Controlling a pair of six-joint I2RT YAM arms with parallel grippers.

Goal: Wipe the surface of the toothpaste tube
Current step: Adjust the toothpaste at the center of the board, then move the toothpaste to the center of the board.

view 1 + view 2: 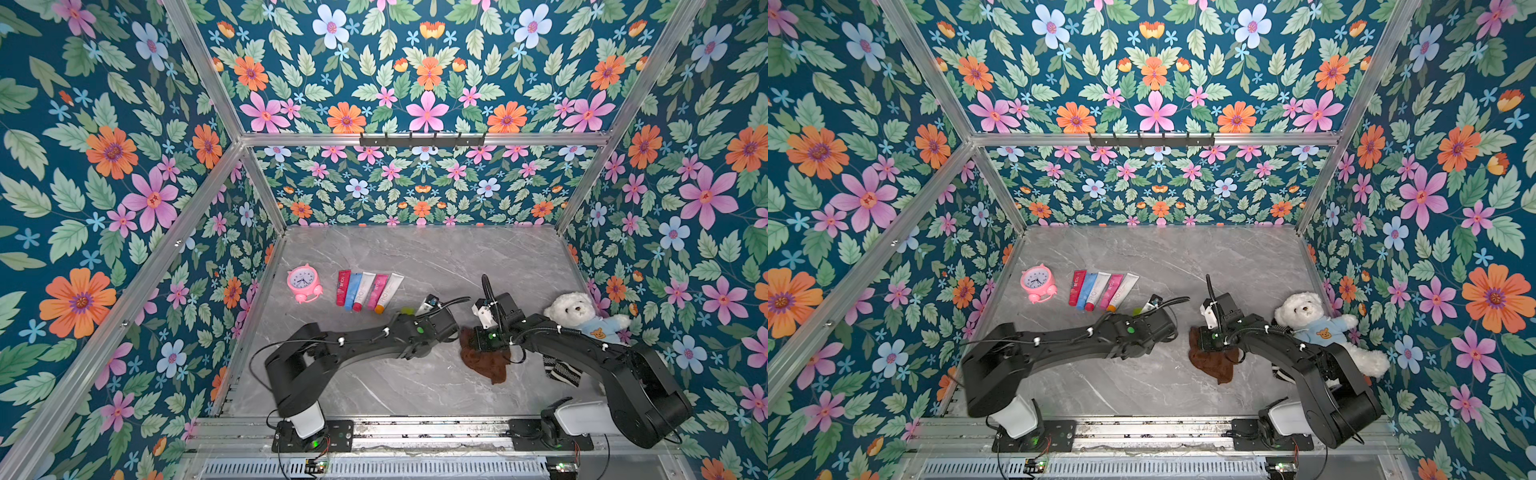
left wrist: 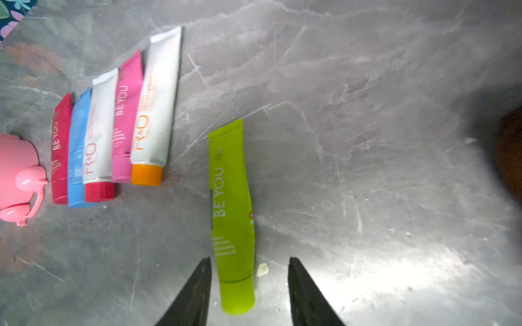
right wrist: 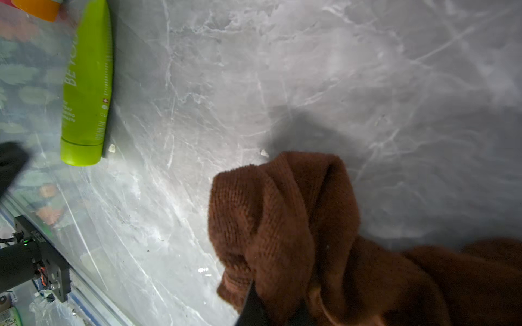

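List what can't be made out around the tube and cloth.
- Lime-green plastic toothpaste tube: in both top views, mostly hidden behind the left arm.
- Its small print: blurred in the left wrist view.
- Right end effector: fingertips buried in the brown terry cloth, right wrist view.
- Black-and-white striped fabric: mostly under the right arm, in a top view.

probably a lab test booth: aluminium frame (image 1: pixel 291 139), floral wall panels (image 1: pixel 428 75), marble tabletop (image 1: pixel 415 257).

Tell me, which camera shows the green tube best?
The left wrist view: the green tube lies whole there, crimp to cap, with its label readable. The right wrist view cuts off its crimped end. In both top views only a small green sliver shows.
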